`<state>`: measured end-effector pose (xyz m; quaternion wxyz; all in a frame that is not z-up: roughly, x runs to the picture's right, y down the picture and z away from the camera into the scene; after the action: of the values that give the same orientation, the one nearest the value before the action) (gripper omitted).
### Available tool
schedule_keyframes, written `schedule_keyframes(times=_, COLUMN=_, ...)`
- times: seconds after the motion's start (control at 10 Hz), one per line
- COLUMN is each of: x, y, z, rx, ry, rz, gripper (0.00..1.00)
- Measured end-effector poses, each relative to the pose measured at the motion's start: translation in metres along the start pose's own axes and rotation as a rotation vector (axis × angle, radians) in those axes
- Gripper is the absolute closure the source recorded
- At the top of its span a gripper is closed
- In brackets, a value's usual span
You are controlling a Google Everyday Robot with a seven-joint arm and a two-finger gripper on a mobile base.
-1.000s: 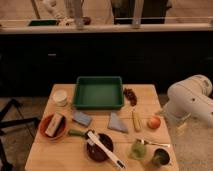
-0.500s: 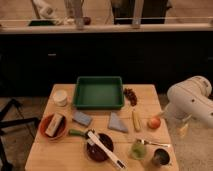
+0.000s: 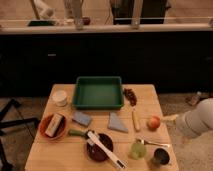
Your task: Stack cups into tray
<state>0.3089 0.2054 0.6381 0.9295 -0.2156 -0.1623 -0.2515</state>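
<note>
Cups [image 3: 138, 149] stand outside tray [image 3: 99, 93] — pincer [image 3: 170, 118] parted beside apple [image 3: 153, 122].

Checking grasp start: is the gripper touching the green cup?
Apart. The camera view shows the gripper right of the red fruit, with a utensil between it and the green cup.

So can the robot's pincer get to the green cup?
Probably yes. The pincer hangs open at the edge of the table, beside the apple, holding nothing. The green cup stands uncovered near the front edge; only the grey cup and a utensil crowd one side.
</note>
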Motion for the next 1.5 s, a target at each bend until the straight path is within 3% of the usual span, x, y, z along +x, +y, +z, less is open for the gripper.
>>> schedule_keyframes(times=0.2, x=-0.009, y=0.009, z=0.014, rx=-0.027, ry=-0.039, rz=-0.055, gripper=0.2)
schedule_keyframes(times=0.5, x=-0.027, y=0.016, z=0.049, rx=-0.145, ry=-0.075, rz=-0.154, gripper=0.2)
schedule_keyframes(times=0.7, x=-0.032, y=0.023, z=0.056, rx=-0.172, ry=-0.075, rz=-0.169, gripper=0.2)
schedule_keyframes(times=1.5, x=-0.033, y=0.025, z=0.056, rx=-0.174, ry=-0.072, rz=-0.169, gripper=0.2)
